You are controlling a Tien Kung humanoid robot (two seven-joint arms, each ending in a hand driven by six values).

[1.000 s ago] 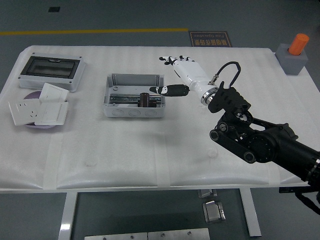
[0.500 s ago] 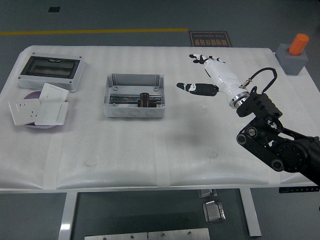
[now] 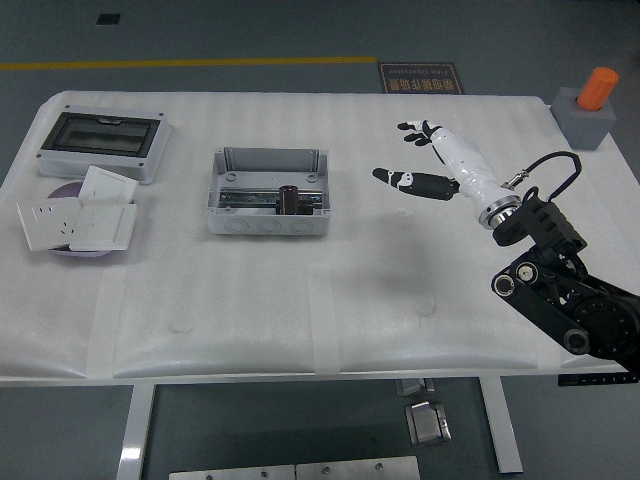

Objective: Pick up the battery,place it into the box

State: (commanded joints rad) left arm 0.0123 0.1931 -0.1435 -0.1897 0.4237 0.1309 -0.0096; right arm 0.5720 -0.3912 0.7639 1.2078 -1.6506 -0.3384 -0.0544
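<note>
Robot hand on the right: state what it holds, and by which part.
Nothing. The right robot hand is open and empty; the battery sits in the box.

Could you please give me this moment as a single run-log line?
battery: inside box | right hand: open, empty, right of box above table | left hand: not in view | placement: looks done

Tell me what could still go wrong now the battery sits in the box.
1. The battery stands upright in the grey box, so it may topple if the table is bumped.
2. The right robot hand hangs open above the table; a low sweep back could clip the box's right wall.
</note>
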